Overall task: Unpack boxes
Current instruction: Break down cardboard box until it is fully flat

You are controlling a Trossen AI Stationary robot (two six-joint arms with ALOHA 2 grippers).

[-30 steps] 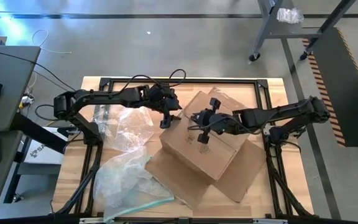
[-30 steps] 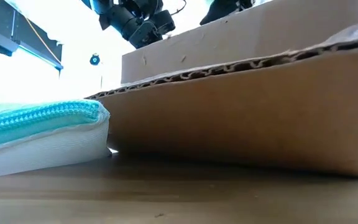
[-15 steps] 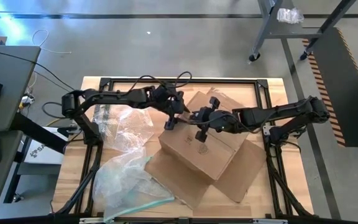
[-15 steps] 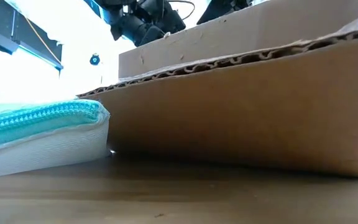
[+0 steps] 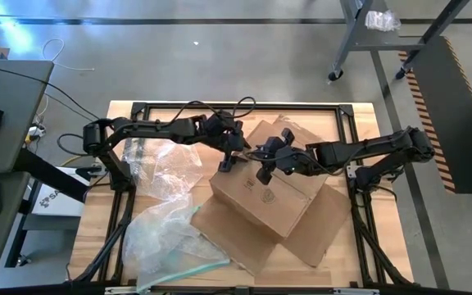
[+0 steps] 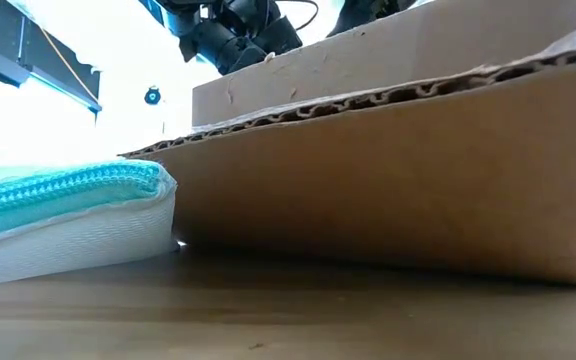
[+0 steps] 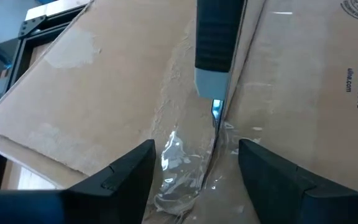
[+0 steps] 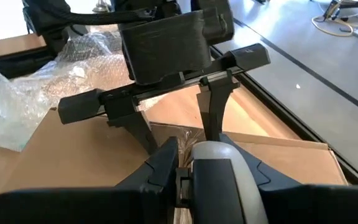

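The brown cardboard box [image 5: 273,197] lies in the middle of the table on flat cardboard sheets [image 5: 322,229]. Crumpled clear tape [image 7: 179,165] runs along its top seam. My right gripper [image 5: 266,164] hovers over the box's far part, shut on a black and grey knife [image 7: 219,43]. The knife's small blade [image 7: 217,111] points down at the seam. My left gripper [image 7: 194,180] is open at the box's far left edge. One finger stands on each side of the seam, facing the knife. My right gripper pinches the knife's grey and black handle [image 8: 219,180] between its two fingers, which lie along the handle's sides. The knife slants down from the gripper, with its blade tip at the taped seam [image 7: 213,134]. I cannot tell whether my left gripper's fingers touch the box top.
Bubble wrap [image 5: 170,164] lies left of the box. A clear pouch with a teal edge [image 5: 174,242] lies at the near left and fills the left of the low view [image 6: 68,190]. A black frame [image 5: 138,106] rims the table, and a desk stands off its left side.
My left gripper has come down and toward the box's far left edge, and it now straddles the seam. My right gripper has rolled about its own line, turning the knife, while staying in place over the box.
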